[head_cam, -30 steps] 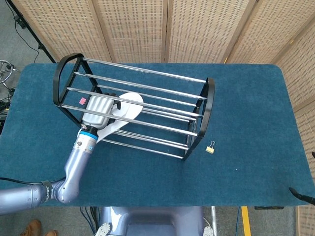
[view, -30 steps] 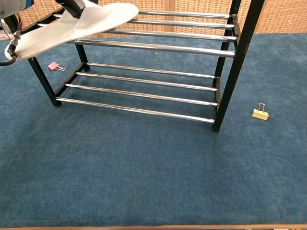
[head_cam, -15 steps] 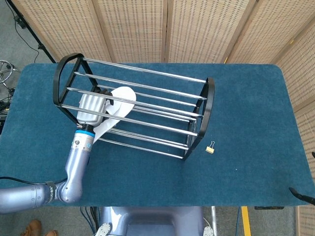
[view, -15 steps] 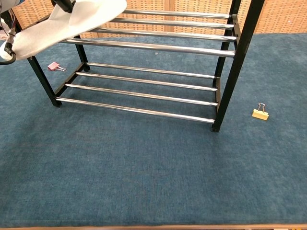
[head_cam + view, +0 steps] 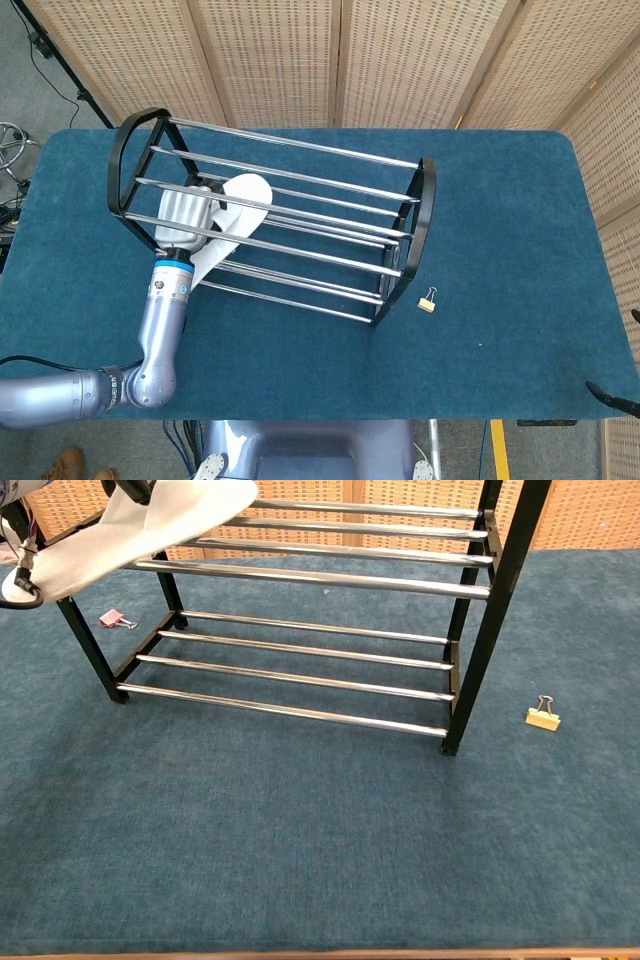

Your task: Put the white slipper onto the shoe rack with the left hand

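1. My left hand (image 5: 185, 220) grips the white slipper (image 5: 235, 212) over the shoe rack (image 5: 412, 222) middle tier, left end.
2. The slipper's long axis crosses the rails, toe rearward, heel overhanging the front rail.
3. My right hand is mostly out of view.

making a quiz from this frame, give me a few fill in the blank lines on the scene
1. The white slipper is held by the robot's ____ hand.
2. The slipper is over the shoe rack's ____ tier.
3. The yellow binder clip lies on the ____ table cover.
Missing words: left; middle; blue
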Available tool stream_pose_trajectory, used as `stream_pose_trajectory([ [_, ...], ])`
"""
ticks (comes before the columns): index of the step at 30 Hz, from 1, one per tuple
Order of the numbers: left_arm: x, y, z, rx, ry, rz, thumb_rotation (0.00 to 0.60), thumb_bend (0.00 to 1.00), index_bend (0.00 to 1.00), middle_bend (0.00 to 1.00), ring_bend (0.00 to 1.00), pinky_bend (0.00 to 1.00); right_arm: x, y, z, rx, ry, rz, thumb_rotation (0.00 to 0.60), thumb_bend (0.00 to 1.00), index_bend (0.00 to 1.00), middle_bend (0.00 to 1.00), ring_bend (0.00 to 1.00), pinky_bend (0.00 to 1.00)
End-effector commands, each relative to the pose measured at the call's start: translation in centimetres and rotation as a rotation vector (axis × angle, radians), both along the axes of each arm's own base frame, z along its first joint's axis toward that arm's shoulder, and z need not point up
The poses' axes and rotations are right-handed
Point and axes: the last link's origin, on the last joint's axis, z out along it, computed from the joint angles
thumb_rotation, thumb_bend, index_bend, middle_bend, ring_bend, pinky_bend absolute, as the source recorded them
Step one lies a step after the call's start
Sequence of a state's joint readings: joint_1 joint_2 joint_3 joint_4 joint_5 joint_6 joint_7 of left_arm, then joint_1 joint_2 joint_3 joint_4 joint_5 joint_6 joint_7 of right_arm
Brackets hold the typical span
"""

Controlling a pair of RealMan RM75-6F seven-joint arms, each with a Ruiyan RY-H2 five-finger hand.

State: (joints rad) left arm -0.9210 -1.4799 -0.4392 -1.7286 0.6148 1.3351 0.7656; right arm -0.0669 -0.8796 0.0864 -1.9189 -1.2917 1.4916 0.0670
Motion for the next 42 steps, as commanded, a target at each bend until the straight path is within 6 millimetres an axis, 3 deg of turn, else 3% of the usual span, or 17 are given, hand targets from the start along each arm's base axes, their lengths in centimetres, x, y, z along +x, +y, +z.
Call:
stream_pose_trajectory([
  [1, 0.1, 0.4, -0.1, 0.001, -0.002, 0.008, 0.600, 0.59, 0.64, 0.45, 0.41, 0.54, 0.0, 0.0, 0.0, 0.000, 0.000, 0.000, 0.600, 0.00, 0.00, 0.00, 0.00, 0.00],
  [6, 0.5, 0.8, -0.2, -0.002, -0.027, 0.009, 0.600, 0.58, 0.60, 0.41, 0.39, 0.54, 0.0, 0.0, 0.0, -0.002, -0.001, -0.001, 0.600, 0.00, 0.00, 0.00, 0.00, 0.00],
  [11, 0.7, 0.6, 0.1, 0.007, -0.042, -0.015, 0.600, 0.55, 0.39, 0.25, 0.24, 0.54, 0.0, 0.0, 0.1, -0.003, -0.002, 0.000, 0.600, 0.00, 0.00, 0.00, 0.00, 0.00],
  [16, 0.5, 0.5, 0.3, 0.008, -0.037, -0.025, 0.600, 0.48, 0.29, 0.16, 0.16, 0.51, 0.0, 0.0, 0.0, -0.002, -0.002, 0.002, 0.600, 0.00, 0.00, 0.00, 0.00, 0.00],
  [22, 0.2, 0.0, 0.5, -0.012, -0.009, -0.036, 0.600, 0.40, 0.26, 0.13, 0.11, 0.50, 0.1, 0.0, 0.0, -0.001, -0.002, 0.003, 0.600, 0.00, 0.00, 0.00, 0.00, 0.00],
  [29, -0.2, -0.8, 1.1, -0.047, 0.026, -0.057, 0.600, 0.21, 0.20, 0.07, 0.06, 0.39, 0.1, 0.1, 0.0, -0.003, -0.002, 0.004, 0.600, 0.00, 0.00, 0.00, 0.00, 0.00],
  [33, -0.3, -1.4, 1.6, -0.065, 0.028, -0.078, 0.600, 0.14, 0.20, 0.06, 0.06, 0.37, 0.2, 0.1, 0.0, -0.002, -0.002, 0.007, 0.600, 0.00, 0.00, 0.00, 0.00, 0.00],
  [42, -0.7, -2.9, 2.3, -0.091, 0.024, -0.122, 0.600, 0.13, 0.20, 0.06, 0.06, 0.37, 0.3, 0.2, 0.0, -0.003, -0.002, 0.010, 0.600, 0.00, 0.00, 0.00, 0.00, 0.00],
])
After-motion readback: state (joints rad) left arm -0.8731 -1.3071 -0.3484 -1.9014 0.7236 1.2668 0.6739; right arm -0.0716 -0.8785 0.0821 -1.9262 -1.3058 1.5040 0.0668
